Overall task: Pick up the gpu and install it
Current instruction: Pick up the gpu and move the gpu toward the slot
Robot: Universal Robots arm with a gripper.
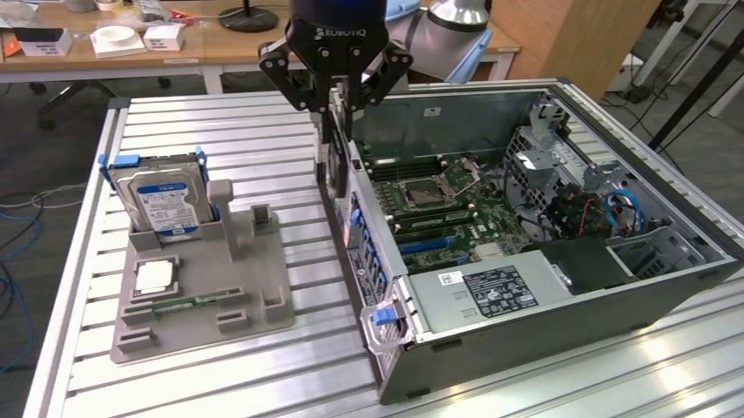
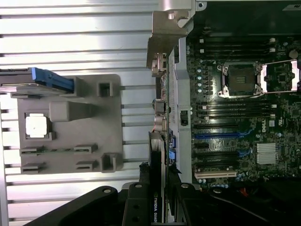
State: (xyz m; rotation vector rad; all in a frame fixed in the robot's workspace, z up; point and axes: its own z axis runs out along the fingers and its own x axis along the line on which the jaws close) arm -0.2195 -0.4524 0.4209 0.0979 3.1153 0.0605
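We've got the fingers (image 1: 305, 87) clamped on the gpu (image 1: 334, 152). The card hangs upright, edge-on, over the open PC case (image 1: 633, 292) wall, approx mid-bench (image 1: 233, 122). It's a slatted alu top, w/ wooden desks (image 1: 209, 48) behind.

We read "ROBOTIQ" in pale letters on the black body of the claw (image 1: 338, 106). Along the edge of the gpu (image 2: 157, 183), white letters spell "NVIDIA QUAD", and the rest is hidden. The hard drive (image 1: 165, 202) and the power supply (image 1: 501, 290) each carry a label whose print we cannot read.
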